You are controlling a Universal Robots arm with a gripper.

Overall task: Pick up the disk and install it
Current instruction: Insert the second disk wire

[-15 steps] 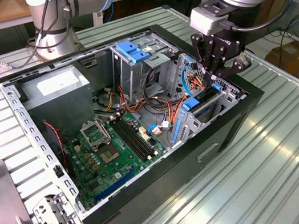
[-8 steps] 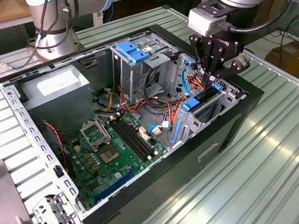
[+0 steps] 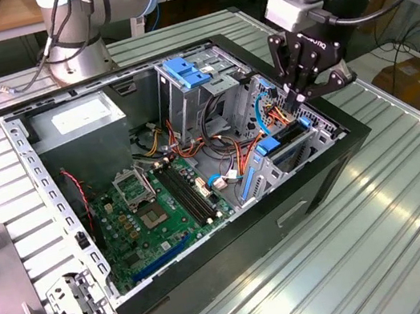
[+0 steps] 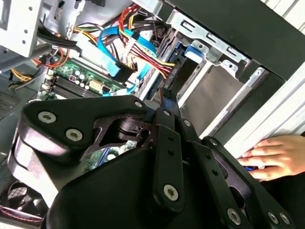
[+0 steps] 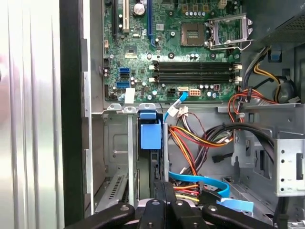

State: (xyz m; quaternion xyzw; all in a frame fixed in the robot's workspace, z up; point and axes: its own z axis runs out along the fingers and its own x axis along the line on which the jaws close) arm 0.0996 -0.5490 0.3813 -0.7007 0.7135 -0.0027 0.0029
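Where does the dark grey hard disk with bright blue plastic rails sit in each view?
Exterior view: the disk stands on edge in the bay nearest the exterior view's right.
Second wrist view: disk beside the bay's silver wall.
First wrist view: disk inside that bay.
Shared landmark: green motherboard.

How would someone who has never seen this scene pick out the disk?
Find the open computer case on the ribbed table and go to its corner on the exterior view's right, by the gripper. There the disk stands on edge in a metal bay. It is a dark slab in blue rails, unlike the blue latch atop the tall cage or the thin blue cable.
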